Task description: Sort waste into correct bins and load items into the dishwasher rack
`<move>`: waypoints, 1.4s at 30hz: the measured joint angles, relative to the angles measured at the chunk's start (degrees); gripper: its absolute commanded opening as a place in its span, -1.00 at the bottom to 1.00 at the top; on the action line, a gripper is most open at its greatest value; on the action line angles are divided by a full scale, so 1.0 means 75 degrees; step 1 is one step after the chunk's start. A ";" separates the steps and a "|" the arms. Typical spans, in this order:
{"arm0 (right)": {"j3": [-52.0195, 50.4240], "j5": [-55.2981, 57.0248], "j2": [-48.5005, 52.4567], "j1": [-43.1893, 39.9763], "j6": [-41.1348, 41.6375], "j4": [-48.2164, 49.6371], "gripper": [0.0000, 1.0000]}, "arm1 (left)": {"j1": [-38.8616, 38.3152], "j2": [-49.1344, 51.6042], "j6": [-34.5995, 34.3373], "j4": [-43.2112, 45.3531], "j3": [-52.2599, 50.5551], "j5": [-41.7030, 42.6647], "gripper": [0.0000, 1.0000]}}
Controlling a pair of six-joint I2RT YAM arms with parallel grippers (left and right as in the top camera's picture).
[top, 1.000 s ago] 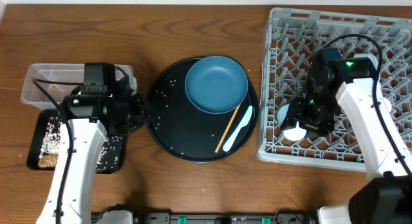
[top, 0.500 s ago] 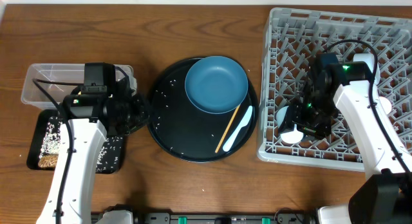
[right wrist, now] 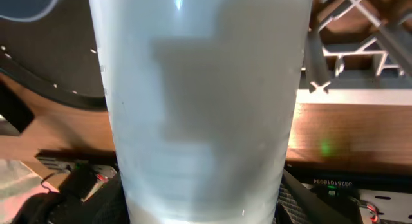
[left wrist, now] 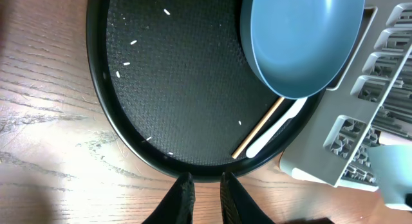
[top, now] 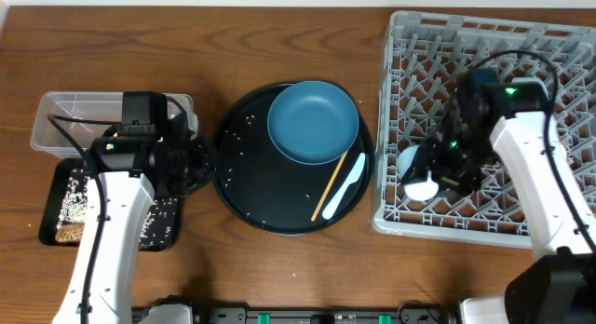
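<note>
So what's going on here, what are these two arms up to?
They're clearing up after a meal. The right tool grips a white cup at the left side of the grey dishwasher rack. The left tool is slightly open and empty, hovering at the rim of the round black tray, where a blue plate, a chopstick and a white spoon wait to be loaded.

White cup point(right wrist: 199, 108), blue plate point(top: 313, 121), grey grid rack point(top: 419, 45).

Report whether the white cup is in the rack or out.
Out: the white cup is above the rack, held by the right gripper.
</note>
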 measured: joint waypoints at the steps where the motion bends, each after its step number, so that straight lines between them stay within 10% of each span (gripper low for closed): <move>1: 0.0041 0.0003 -0.0003 -0.0017 0.0000 -0.0015 -0.98 | 0.0000 0.0000 0.0000 0.0000 0.0000 0.0000 -0.66; 20: 0.1751 -0.1151 0.0020 -0.0688 -0.0918 -0.1201 -0.99 | -0.0012 -0.0469 0.0227 0.1107 0.0000 0.0868 -0.88; 42: 0.2238 -0.4707 -0.0128 0.0312 -0.3040 -0.1451 -0.98 | -0.1877 0.1912 -0.1402 0.6951 0.0017 0.3689 -0.87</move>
